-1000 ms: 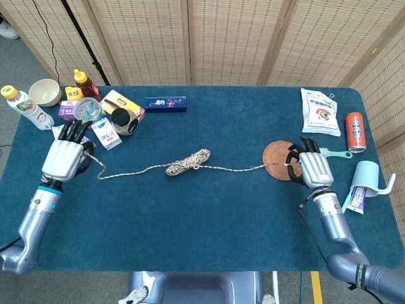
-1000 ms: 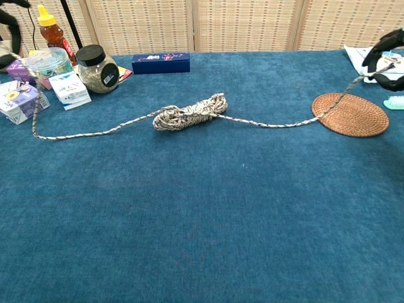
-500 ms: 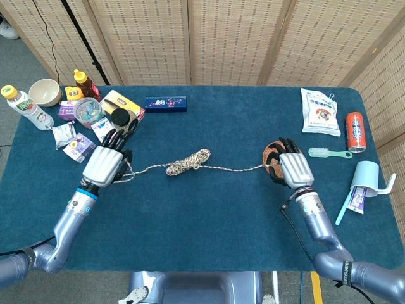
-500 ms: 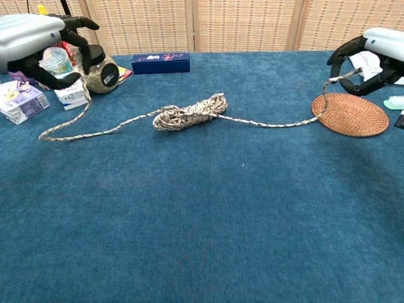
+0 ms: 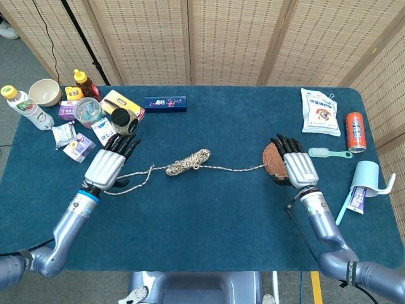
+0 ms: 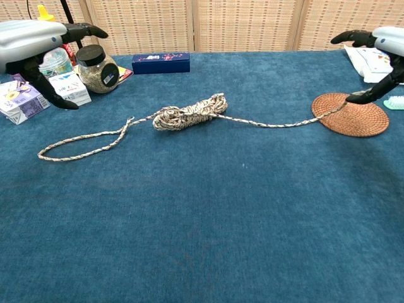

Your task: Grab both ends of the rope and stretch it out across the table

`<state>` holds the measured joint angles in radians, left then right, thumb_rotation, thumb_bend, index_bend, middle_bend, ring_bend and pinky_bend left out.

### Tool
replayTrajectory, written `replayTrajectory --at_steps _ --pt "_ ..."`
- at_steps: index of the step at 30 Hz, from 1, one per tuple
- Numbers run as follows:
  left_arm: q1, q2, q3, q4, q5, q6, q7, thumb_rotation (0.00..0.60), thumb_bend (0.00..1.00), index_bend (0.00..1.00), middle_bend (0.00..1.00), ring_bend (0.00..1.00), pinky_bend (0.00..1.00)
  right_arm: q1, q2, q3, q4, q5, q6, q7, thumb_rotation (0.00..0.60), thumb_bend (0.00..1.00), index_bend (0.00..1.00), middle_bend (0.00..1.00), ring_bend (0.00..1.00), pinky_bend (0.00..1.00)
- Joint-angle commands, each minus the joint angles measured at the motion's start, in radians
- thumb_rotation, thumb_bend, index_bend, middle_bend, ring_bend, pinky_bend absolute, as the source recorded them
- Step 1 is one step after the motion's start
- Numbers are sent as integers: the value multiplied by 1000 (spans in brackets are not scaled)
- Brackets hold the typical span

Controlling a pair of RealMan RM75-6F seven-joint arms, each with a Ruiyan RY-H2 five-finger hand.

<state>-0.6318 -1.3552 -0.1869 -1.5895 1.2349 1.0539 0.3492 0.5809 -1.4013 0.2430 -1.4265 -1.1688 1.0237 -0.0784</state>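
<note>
On the blue felt table (image 5: 209,215):
rope (image 6: 189,115): speckled braided cord, bundled coil mid-table, loose ends trailing both ways
left hand (image 5: 109,166): fingers spread, holding nothing, above the doubled-back end
right hand (image 5: 295,166): fingers apart, rope's right end still draped on thumb, over round woven mat (image 6: 353,117)

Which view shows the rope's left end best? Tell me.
The chest view: the rope's left end lies doubled back in a loop on the table, clear of the left hand. In the head view that hand partly covers the loop.
</note>
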Motion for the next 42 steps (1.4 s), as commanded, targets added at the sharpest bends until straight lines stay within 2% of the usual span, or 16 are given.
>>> replayTrajectory --at_steps 1,16,19,22,26,38,42 --pt "22 31 8 -26 -4 17 -23 600 114 0 0 0 0 -9 14 -1 -3 -7 12 12 600 274 0 0 0 0" --pt "164 198 68 -48 11 128 -129 600 114 0 0 0 0 -74 120 -17 -16 -26 57 63 600 275 0 0 0 0" --pt "205 228 86 -53 18 165 -152 600 114 2 0 0 0 -95 130 -26 -17 -27 75 69 600 275 57 0 0 0" --pt "257 249 108 -55 34 219 -183 600 113 24 0 0 0 -125 138 -41 -10 -42 112 79 600 274 168 32 0 5" --pt "321 261 136 -48 52 285 -211 600 114 63 0 0 0 -172 144 -62 -7 -62 176 78 600 274 257 76 0 15" --pt "483 271 225 -39 154 452 -282 600 114 112 0 0 0 -310 196 -124 -114 -114 352 33 600 274 282 103 0 26" --pt "531 257 232 -24 165 509 -292 600 114 116 0 0 0 -358 200 -144 -150 -137 421 3 600 274 288 107 0 26"
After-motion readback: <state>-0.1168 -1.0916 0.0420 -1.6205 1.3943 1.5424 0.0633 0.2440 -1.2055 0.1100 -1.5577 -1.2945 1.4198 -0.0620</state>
